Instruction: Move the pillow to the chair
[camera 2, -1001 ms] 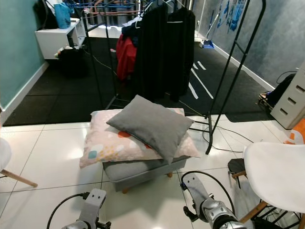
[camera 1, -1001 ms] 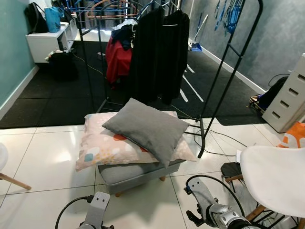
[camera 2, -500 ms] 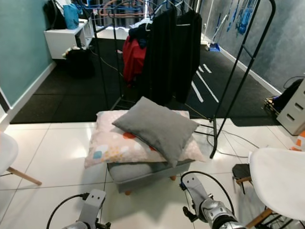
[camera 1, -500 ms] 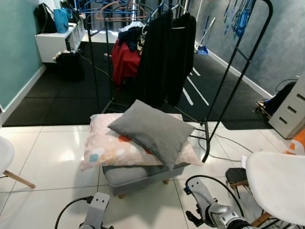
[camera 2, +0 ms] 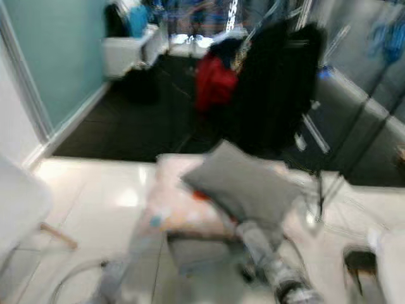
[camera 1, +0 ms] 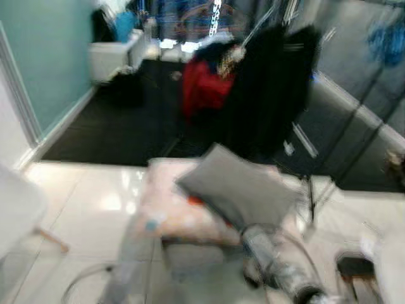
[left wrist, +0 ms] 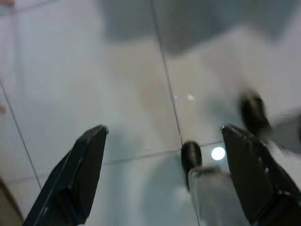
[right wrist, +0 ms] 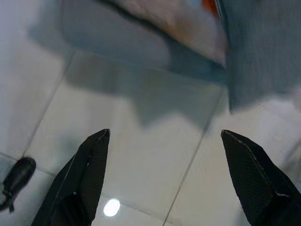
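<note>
The head views are heavily blurred, so only broad shapes can be made out. The white tiled floor (camera 1: 88, 209) lies under both arms and runs ahead of them to a dark mat (camera 1: 126, 126) farther off. Beyond the grippers, a clothes rack (camera 2: 354, 120) stands with black garments (camera 1: 272, 95) hanging on it and a red cloth behind it, well apart from either gripper. Directly ahead of the arms sits a low grey footstool (right wrist: 117, 35), and on it a large patterned pillow (camera 1: 177, 212) lies flat with the grey pillow (camera 1: 237, 190) stacked on top of it, tilted across its far corner. A white chair (camera 1: 19, 212) stands off to the left of the left arm, and part of another white chair (camera 2: 392, 266) shows to the right of the right arm. The right gripper (right wrist: 167, 181) hangs low over the tiles just in front of the footstool, its 2 black fingers (right wrist: 87, 174) spread wide with nothing between them; the edge of the grey pillow overhangs the stool just beyond its fingertips without touching them. The left gripper (left wrist: 164, 176) also hangs low over bare tile, its 2 fingers (left wrist: 80, 169) spread wide and empty, with dark rounded feet (left wrist: 190, 155) of uncertain kind near them on the floor.
</note>
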### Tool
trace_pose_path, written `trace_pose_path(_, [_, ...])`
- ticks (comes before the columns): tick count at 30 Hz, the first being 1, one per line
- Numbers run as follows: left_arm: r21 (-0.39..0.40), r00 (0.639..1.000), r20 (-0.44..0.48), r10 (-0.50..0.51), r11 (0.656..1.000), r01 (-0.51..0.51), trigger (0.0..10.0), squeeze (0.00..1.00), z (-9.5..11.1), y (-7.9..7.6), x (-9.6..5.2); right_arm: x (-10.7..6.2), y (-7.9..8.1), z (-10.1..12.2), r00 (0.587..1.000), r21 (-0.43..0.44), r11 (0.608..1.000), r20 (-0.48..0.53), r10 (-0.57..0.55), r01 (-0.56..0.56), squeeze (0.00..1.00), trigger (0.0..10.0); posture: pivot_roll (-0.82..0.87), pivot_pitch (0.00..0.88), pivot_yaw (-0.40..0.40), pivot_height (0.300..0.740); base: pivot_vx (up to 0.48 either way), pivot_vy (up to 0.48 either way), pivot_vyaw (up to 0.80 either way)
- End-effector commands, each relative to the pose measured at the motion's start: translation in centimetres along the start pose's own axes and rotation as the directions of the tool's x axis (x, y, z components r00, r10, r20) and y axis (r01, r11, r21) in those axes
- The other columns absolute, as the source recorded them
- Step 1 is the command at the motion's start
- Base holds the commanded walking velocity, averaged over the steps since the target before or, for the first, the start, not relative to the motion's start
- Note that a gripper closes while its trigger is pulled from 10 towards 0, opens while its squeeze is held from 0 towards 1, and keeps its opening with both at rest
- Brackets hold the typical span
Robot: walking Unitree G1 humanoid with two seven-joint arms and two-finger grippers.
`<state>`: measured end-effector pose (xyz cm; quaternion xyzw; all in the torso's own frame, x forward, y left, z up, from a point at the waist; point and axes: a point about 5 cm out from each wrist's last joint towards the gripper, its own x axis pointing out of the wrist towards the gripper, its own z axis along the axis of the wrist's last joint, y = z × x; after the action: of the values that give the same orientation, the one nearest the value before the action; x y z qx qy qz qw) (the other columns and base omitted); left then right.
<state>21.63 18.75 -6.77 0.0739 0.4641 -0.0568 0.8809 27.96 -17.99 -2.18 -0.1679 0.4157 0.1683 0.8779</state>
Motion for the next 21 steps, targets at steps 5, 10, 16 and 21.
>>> trace_pose_path(5, [0.012,0.999,0.031,-0.035,0.999,0.035,10.0,0.00,0.93,-1.13,0.19,-0.40,-0.88,-2.24,0.997,0.033,0.999,-0.072,-0.024,0.026,0.00,10.0,-0.15,0.000,-0.073,0.740,0.403,0.000,0.00])
trace_pose_path(10, [0.008,0.999,0.032,-0.036,0.999,0.036,10.0,0.00,0.93,-1.16,0.19,-0.41,-0.91,-2.25,0.997,0.032,0.999,-0.072,-0.024,0.026,0.00,10.0,-0.15,0.000,-0.072,0.740,0.399,0.000,0.00])
trace_pose_path(16, [0.008,0.998,0.033,-0.045,0.999,0.045,10.0,0.00,0.94,-1.23,0.19,-0.42,-0.94,-2.27,0.997,0.031,0.999,-0.073,-0.025,0.027,0.00,10.0,-0.15,0.000,-0.072,0.740,0.065,0.000,0.00])
trace_pose_path(21, [0.003,0.998,0.033,-0.059,0.998,0.059,10.0,0.00,0.94,-1.33,0.19,-0.43,-0.98,-2.27,0.997,0.032,0.999,-0.073,-0.029,0.031,0.00,10.0,-0.15,0.000,-0.072,0.740,0.000,-0.480,0.00])
